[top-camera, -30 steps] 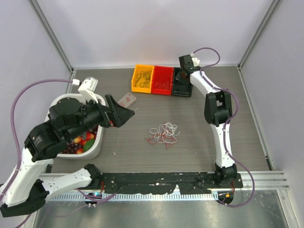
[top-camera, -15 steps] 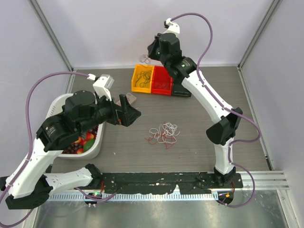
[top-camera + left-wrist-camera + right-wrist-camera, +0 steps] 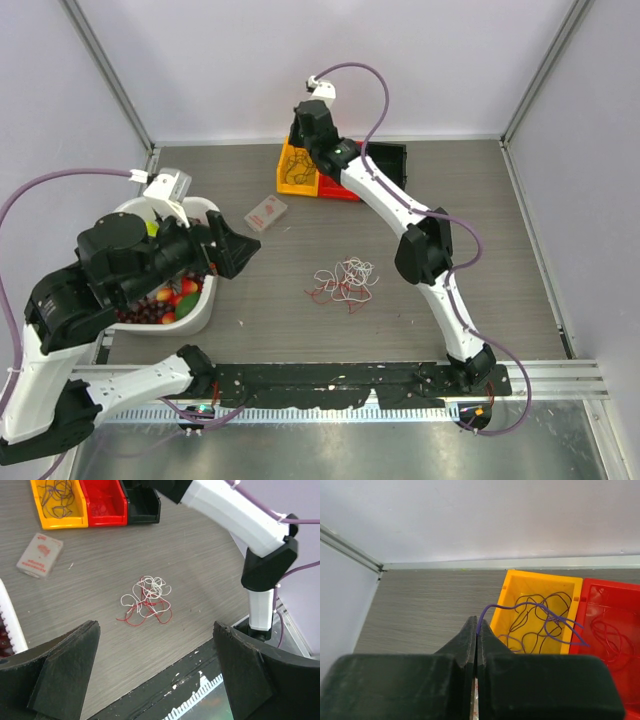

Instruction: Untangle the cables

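The grey wood-grain table [image 3: 520, 260] fills the top view. On it, at 9 o'clock, sits a white basin [image 3: 200, 305] of coloured fruit [image 3: 180, 295], half under the left arm. At 12 o'clock three small bins stand in a row touching each other: the yellow bin [image 3: 545, 578], the red bin [image 3: 615, 586] and the black bin [image 3: 145, 505].

Between basin and bins, at about 10 o'clock, lies a small flat box [image 3: 40, 555] with red print on its face. The print is too small to read, and no other writing can be made out.

The left gripper [image 3: 155, 626] hangs over the basin's inner edge with its fingers spread wide and nothing between them. The right gripper [image 3: 476, 627] is raised over the near left corner of the yellow bin, fingers pressed together on the end of a dark cable [image 3: 530, 607]. That cable arcs from the fingertips out over the yellow bin to the red bin's rim. More dark wire [image 3: 535, 625] lies looped in the yellow bin.

The red and white cables [image 3: 345, 280] lie knotted together in one loose heap at the table's centre. The heap is at 4 o'clock from the left gripper and at 6 o'clock from the right one, well apart from both.
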`<act>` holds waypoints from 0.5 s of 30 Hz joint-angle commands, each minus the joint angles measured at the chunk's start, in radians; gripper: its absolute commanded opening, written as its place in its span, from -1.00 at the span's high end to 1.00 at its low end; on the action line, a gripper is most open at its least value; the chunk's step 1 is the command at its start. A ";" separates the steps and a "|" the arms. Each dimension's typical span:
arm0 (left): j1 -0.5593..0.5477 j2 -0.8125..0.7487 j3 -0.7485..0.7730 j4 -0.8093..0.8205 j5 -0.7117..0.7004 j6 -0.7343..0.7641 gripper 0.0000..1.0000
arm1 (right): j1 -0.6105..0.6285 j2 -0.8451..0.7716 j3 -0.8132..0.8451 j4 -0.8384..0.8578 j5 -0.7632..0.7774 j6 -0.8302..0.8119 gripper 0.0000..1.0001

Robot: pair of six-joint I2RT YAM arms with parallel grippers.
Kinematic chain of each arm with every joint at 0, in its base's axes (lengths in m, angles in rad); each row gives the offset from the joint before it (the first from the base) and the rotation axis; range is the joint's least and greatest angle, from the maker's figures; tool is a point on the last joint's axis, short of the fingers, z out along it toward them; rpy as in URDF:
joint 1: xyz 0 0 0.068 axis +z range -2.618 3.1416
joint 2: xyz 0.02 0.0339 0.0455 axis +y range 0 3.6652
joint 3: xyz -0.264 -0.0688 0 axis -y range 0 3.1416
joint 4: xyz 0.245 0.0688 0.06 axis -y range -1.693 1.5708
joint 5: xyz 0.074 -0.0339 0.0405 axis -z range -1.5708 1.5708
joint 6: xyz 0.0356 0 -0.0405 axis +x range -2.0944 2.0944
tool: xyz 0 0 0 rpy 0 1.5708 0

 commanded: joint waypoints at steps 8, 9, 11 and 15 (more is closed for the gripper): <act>-0.001 0.025 0.084 -0.058 -0.056 0.136 -0.99 | 0.022 0.106 0.057 0.142 0.071 -0.223 0.99; -0.001 0.025 0.086 -0.057 -0.058 0.145 -0.99 | 0.022 0.115 0.057 0.144 0.067 -0.254 0.99; -0.001 0.031 0.089 -0.052 -0.058 0.162 -0.99 | 0.031 0.141 0.058 0.142 0.061 -0.294 0.98; -0.001 0.053 0.103 -0.052 -0.050 0.199 -0.99 | 0.042 0.172 0.058 0.136 0.042 -0.318 0.99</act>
